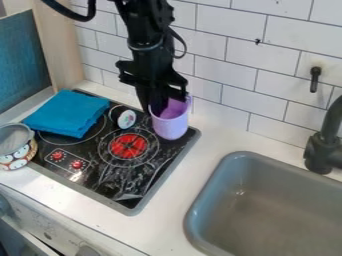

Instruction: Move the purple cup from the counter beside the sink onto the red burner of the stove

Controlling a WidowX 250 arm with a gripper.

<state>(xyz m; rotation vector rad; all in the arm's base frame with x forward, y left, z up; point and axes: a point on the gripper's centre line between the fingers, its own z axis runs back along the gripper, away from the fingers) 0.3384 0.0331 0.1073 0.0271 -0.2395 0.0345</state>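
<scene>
Where the far R corner of the stove is, the purple cup sits approx. upright, mouth up, base over the black top; can't tell if it rests on the stove or hangs just above. Gripper is at the cup's mouth, pointing down, its lower end partly hidden by the near wall of the cup; can't tell if it's open, closed or has a grip on the cup. Black arm comes in from the top edge, w/ a cable looping off at upper L.

Just L of the cup, a small jar lies on its side, dark body, white end w/ a coloured design facing the front R. Next to it, further L, a blue cloth, folded flat, covers the far L part of the stove. Nearer the front is the red burner, plus 2 red dials on the panel toward the L edge.

At the view's L edge, a bowl w/ cartoon eyes is by the stove's L side, w/ a round grey piece on top. White counter runs around the stove to the grey sink at R, w/ a black tap behind it. White tiled wall at the back, w/ a black hook above the sink area
</scene>
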